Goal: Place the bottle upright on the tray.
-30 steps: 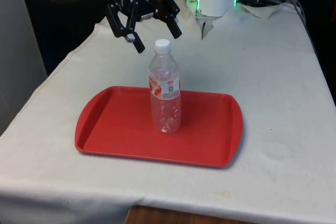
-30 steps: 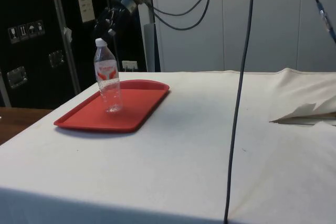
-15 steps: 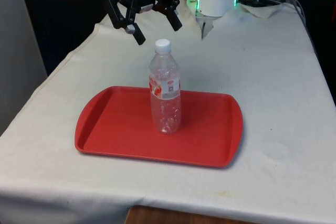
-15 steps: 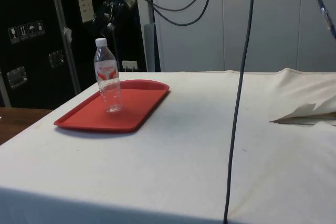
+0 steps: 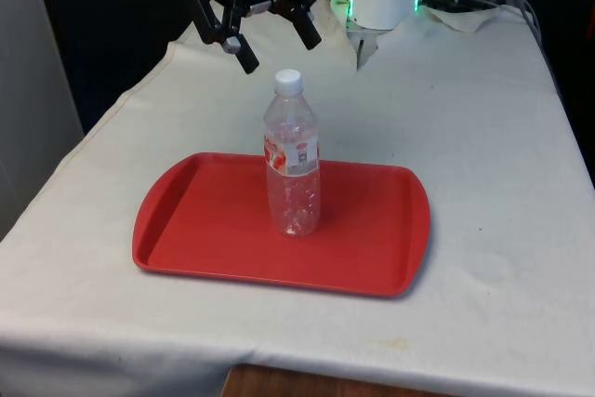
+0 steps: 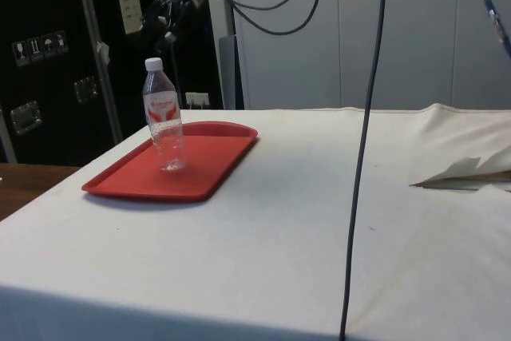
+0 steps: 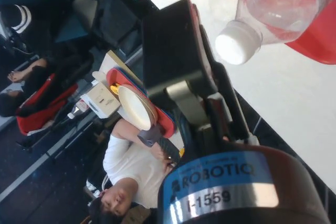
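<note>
A clear plastic bottle (image 5: 293, 169) with a white cap and a red label stands upright near the middle of the red tray (image 5: 204, 220). Nothing touches it. My gripper (image 5: 281, 53) hangs open above and behind the cap, well apart from it, with nothing between its fingers. From the side, the bottle (image 6: 164, 121) stands on the tray (image 6: 211, 165) and the gripper (image 6: 157, 31) is up beyond its cap. In the wrist view one black finger (image 7: 176, 51) shows, with the white cap (image 7: 234, 42) and the tray (image 7: 320, 40) beyond it.
The tray lies near the table's front edge. A black cable (image 6: 363, 141) hangs down in the side view, and a crumpled white cloth (image 6: 467, 172) lies near it. A person in a white shirt (image 7: 131, 166) sits beyond the table in the wrist view.
The open gripper has risen slightly. Bottle and tray have not moved.
</note>
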